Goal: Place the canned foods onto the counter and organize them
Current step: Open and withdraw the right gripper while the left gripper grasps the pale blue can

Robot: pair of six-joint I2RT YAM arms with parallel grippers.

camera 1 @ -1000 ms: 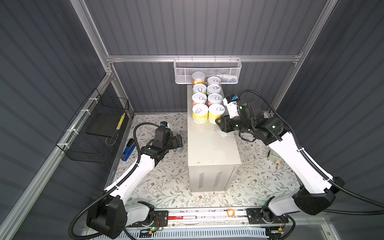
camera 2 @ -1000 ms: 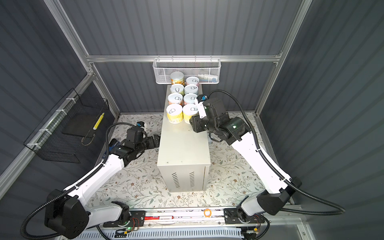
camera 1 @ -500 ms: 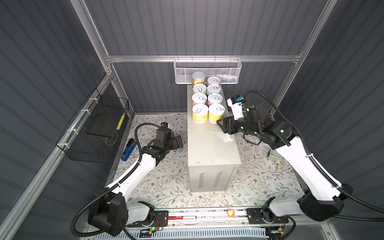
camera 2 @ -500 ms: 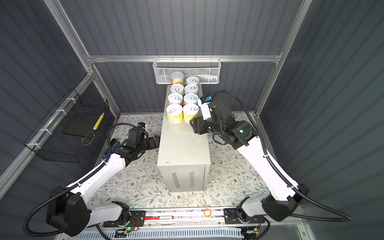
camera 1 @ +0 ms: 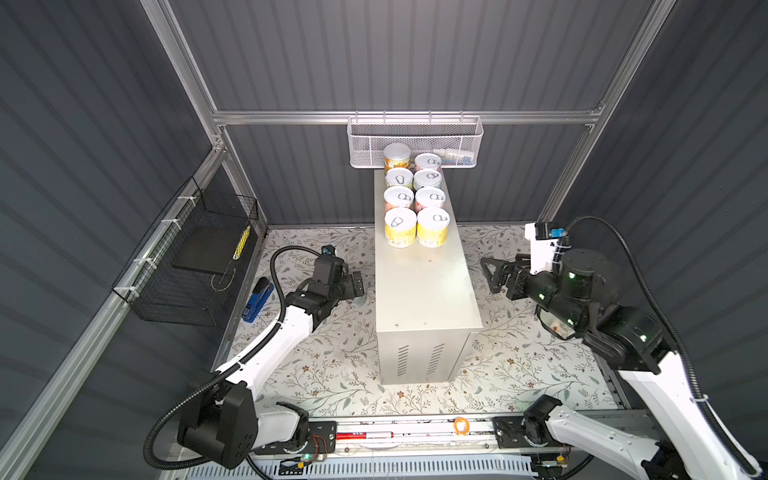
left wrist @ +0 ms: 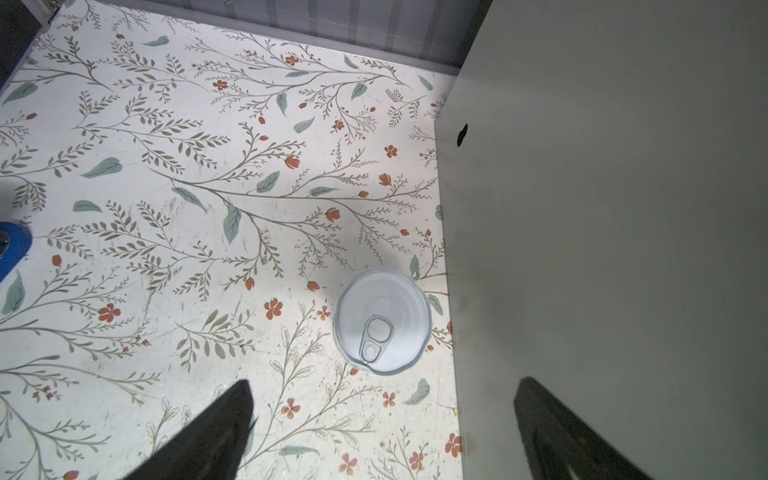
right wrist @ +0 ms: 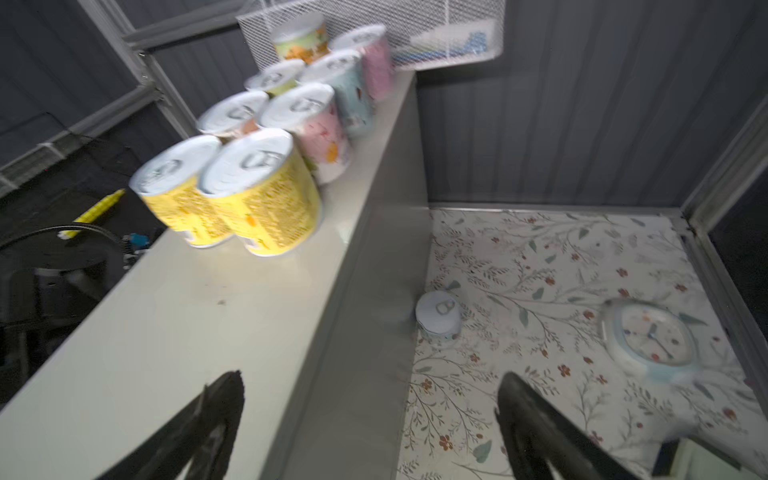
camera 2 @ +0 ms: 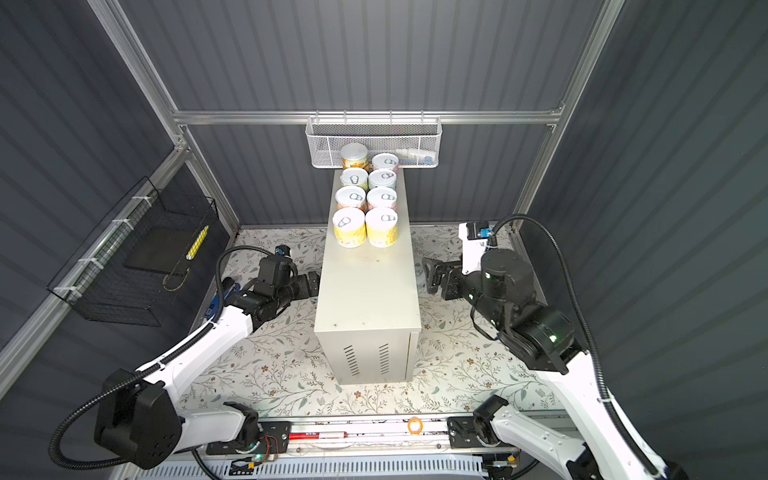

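Observation:
Several canned foods (camera 1: pixel 417 199) stand in two columns at the far end of the beige counter (camera 1: pixel 424 291), also seen in the right wrist view as canned foods (right wrist: pixel 257 191); the two nearest are yellow. My right gripper (camera 1: pixel 488 274) is open and empty, right of the counter and level with its top. On the floral floor beside the counter's right wall stands another can (right wrist: pixel 438 313). My left gripper (camera 1: pixel 357 286) hangs open to the left of the counter. In its wrist view a silver-lidded can (left wrist: pixel 381 322) stands on the floor against the counter's side, just ahead of the left gripper (left wrist: pixel 384 384).
A white mesh basket (camera 1: pixel 415 141) hangs on the back wall above the far cans. A black wire basket (camera 1: pixel 195 257) hangs on the left wall, with a blue stapler (camera 1: pixel 257 299) on the floor below it. A round white clock (right wrist: pixel 648 338) lies on the floor at the right.
My right gripper has opened, moved away from the near right yellow can on the counter, and drawn back to the right. The left arm has hardly moved.

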